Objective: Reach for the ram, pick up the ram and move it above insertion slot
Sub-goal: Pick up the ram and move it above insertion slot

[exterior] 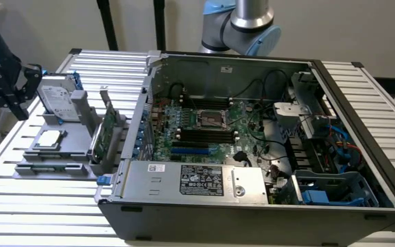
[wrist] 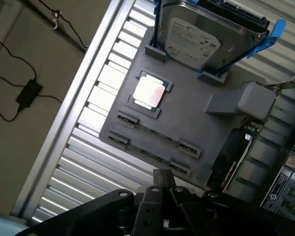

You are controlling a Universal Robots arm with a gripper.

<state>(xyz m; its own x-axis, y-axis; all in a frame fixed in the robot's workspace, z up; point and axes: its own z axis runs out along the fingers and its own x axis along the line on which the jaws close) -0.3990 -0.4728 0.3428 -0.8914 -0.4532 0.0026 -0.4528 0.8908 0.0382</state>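
Gripper (exterior: 9, 93) hovers at the exterior view's left, beside the hard drive (exterior: 59, 98); ram (wrist: 156, 133) sits edge-up in the gray fixture (exterior: 74, 154), nearer the camera, long axis running sideways; claw opening: closed

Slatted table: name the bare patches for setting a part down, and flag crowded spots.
Free: the slatted table at the exterior view's lower left, between the gray fixture and the near edge; also the slats on the exterior view's right of the computer case. Crowded: the fixture, holding hard drive, processor and expansion card.
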